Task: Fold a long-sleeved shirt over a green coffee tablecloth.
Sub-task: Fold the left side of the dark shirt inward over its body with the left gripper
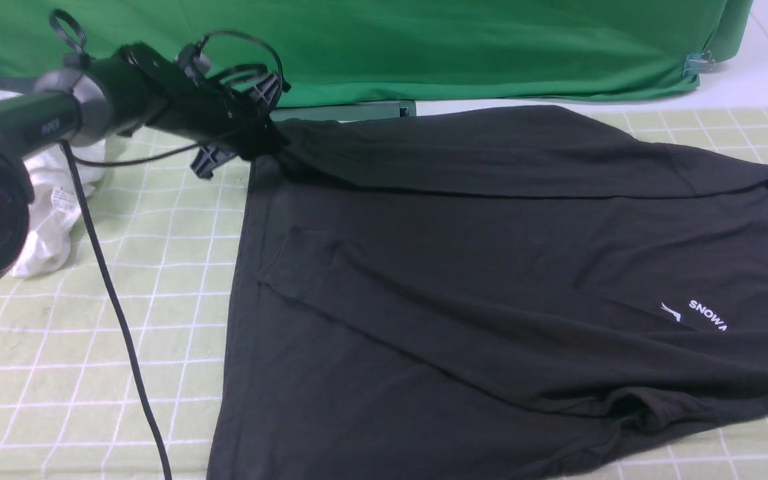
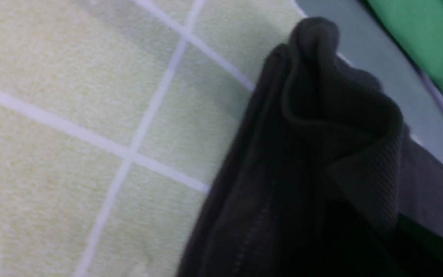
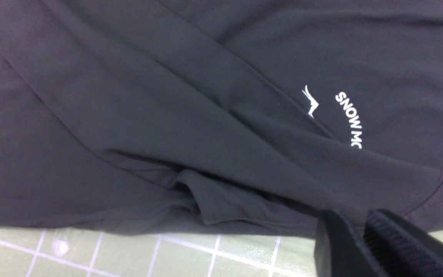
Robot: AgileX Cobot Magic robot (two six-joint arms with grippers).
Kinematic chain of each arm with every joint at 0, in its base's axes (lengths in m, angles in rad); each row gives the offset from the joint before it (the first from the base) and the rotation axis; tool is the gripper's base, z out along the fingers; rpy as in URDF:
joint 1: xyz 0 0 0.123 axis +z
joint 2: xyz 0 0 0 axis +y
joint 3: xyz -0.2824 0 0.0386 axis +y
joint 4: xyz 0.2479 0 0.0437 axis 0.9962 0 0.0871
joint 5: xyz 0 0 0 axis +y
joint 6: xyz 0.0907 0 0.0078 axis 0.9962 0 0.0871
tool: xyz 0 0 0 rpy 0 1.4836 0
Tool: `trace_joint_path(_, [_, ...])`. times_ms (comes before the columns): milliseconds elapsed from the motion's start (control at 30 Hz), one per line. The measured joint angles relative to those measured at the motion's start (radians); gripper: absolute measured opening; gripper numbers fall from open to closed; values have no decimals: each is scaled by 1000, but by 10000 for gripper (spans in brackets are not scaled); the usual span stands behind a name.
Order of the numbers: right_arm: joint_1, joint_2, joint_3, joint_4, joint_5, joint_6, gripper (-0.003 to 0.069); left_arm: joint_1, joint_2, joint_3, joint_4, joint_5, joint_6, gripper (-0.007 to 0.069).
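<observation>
The black long-sleeved shirt lies spread on the green coffee tablecloth, chest print and neck label towards the right. One sleeve is folded across the body. My left gripper is at the shirt's far left corner, shut on a bunch of that fabric, which stands up from the cloth. In the right wrist view my right gripper hovers at the shirt's edge near the print, its fingers close together with a thin gap. No cloth is pinched there.
A white garment with a tag lies at the far left beside the left arm. A black cable trails over the tablecloth. A plain deep-green backdrop hangs behind, with a grey bar at its foot.
</observation>
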State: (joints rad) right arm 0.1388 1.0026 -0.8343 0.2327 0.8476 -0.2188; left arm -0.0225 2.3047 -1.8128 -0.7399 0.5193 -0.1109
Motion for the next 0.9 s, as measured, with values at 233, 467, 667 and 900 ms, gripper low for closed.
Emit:
trace_joint_path(233, [0,0,0,0,5,0,122,15,-156,-40,-44,177,-11,24])
trace_joint_path(467, [0,0,0,0,30,0,125,-1,-291,-40,-23,422,14,24])
trace_joint_path(667, [0,0,0,0,30,0,133,-45,-417,90,266,535,-36,24])
trace_joint_path(900, [0,0,0,0,30,0,142,-124,-467,399,321,446,-20,24])
